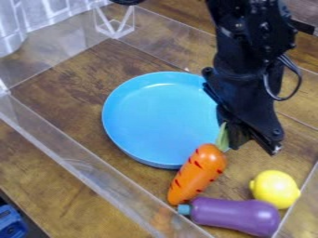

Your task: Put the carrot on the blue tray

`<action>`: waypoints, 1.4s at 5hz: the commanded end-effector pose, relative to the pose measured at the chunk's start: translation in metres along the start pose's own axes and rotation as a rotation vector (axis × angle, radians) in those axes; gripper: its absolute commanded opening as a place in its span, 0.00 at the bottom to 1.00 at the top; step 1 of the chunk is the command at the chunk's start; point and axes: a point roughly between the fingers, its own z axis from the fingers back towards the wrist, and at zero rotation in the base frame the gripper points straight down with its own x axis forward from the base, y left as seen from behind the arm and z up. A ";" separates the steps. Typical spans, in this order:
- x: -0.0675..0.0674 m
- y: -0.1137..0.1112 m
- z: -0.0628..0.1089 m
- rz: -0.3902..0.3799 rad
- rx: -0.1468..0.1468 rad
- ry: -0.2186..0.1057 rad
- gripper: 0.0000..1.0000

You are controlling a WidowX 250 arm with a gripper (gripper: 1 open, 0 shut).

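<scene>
The orange carrot (198, 175) slants up from the wooden floor of the box, with its thick end over the front right rim of the round blue tray (147, 119). Its green stem end points up and back toward the black gripper (251, 142). The gripper comes down steeply from above and is shut, with its tips at that stem end, so it appears to grip the carrot there. The tips hide the exact contact. The carrot's thick end leans toward the gripper, and its narrow end rests near the front wall.
A yellow lemon (276, 189) sits right of the carrot, with a purple eggplant (233, 215) in front of it. Clear plastic walls (62, 149) enclose the wooden surface. A small clear stand (114, 19) is at the back.
</scene>
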 end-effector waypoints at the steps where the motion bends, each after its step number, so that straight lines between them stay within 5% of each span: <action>1: 0.010 -0.003 0.010 -0.045 -0.021 -0.064 0.00; 5: 0.009 0.008 0.032 -0.186 -0.103 -0.103 0.00; 7: 0.011 0.007 0.052 -0.127 -0.089 -0.093 0.00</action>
